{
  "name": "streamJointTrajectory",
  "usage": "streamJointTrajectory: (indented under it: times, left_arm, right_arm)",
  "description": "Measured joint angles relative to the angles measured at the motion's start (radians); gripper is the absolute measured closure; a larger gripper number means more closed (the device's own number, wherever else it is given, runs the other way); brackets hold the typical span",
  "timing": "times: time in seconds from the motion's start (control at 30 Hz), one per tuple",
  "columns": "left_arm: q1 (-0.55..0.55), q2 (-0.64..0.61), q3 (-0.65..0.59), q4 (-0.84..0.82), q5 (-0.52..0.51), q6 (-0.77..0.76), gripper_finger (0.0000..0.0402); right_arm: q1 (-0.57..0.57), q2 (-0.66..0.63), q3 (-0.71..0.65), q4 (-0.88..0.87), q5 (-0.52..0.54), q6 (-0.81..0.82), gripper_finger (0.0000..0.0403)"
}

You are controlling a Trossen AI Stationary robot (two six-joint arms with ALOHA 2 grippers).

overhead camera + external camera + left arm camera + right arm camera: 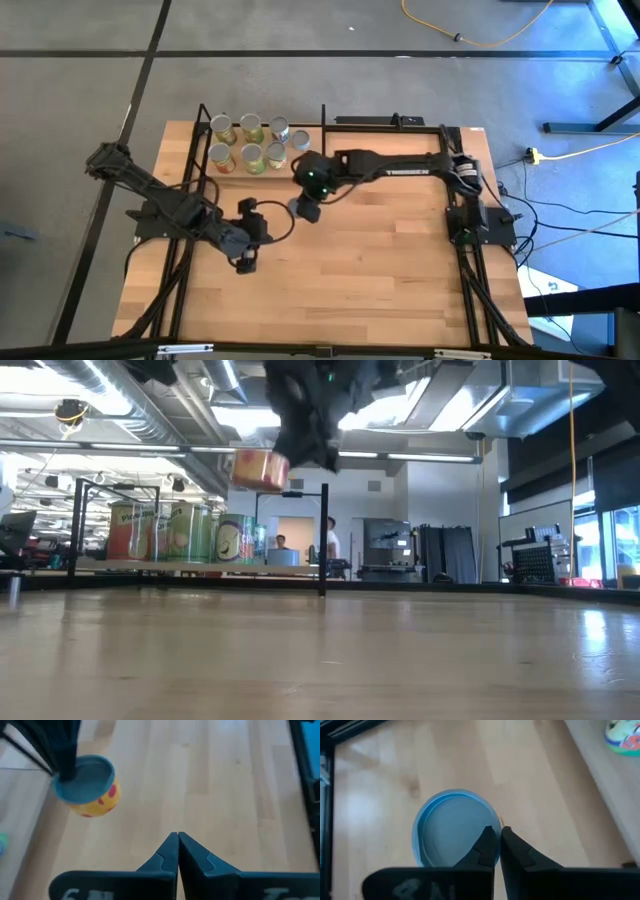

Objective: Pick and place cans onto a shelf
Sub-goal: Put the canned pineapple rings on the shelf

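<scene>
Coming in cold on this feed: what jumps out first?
A can hangs in mid-air, pinched by its rim in the right gripper near the table's middle. Behind it, seven cans stand in two rows on the shelf at the far-left corner. The left gripper moves shut nearby.

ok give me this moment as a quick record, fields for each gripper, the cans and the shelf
right gripper: shut on the rim of a can, held in the air above the table, near the shelf
left gripper: shut, empty, over the table's left half
cans on shelf: seven, two rows
shelf: far left part of the table, black posts
held can: yellow side with red marks, clear of the tabletop
</scene>
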Motion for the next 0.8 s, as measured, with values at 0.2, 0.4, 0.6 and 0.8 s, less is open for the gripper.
streamJointTrajectory:
  times: [0.2,0.4,0.6,0.8]
  left_arm:
    - [0.049,-0.002,0.0,-0.017,-0.004,0.024,0.0401]
    - [0.099,0.003,0.0,-0.031,-0.031,0.026,0.04]
    - [0.165,0.003,-0.001,-0.03,-0.045,0.024,0.0372]
    - [0.221,0.013,-0.001,-0.027,-0.041,0.105,0.0357]
  right_arm:
    - [-0.051,0.047,0.009,-0.005,-0.031,-0.043,0.0391]
    - [-0.066,0.045,0.009,-0.006,-0.043,-0.083,0.0391]
    - [-0.065,0.045,0.009,-0.008,-0.044,-0.095,0.0391]
    - [-0.065,0.045,0.009,-0.01,-0.048,-0.097,0.0391]
